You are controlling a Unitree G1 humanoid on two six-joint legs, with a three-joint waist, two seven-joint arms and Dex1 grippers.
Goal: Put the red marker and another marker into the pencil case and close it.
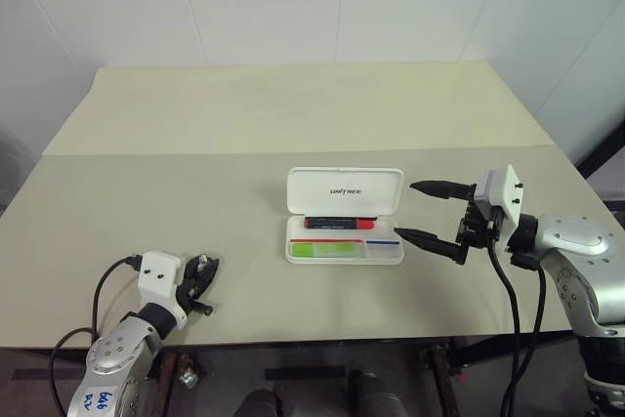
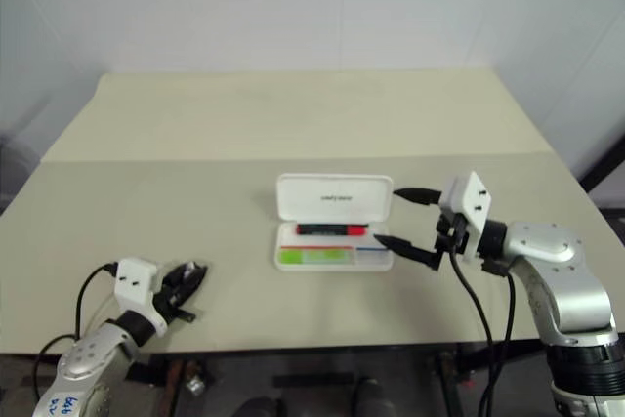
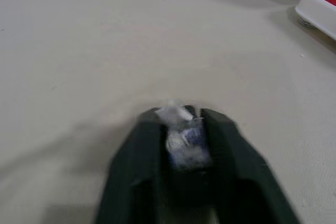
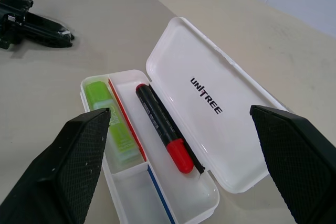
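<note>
Lying open on the counter, the case is seen holding both markers, its lid hinged away. The right claw, released, is nearer, just beside the case's end; the left claw is clenched on something small, well apart.

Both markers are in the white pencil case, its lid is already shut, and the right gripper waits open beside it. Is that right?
Not quite: the lid is open, not shut, as the right wrist view shows. The red marker and the green highlighter do lie inside the pencil case, and the right gripper waits beside it with its jaws open.
</note>
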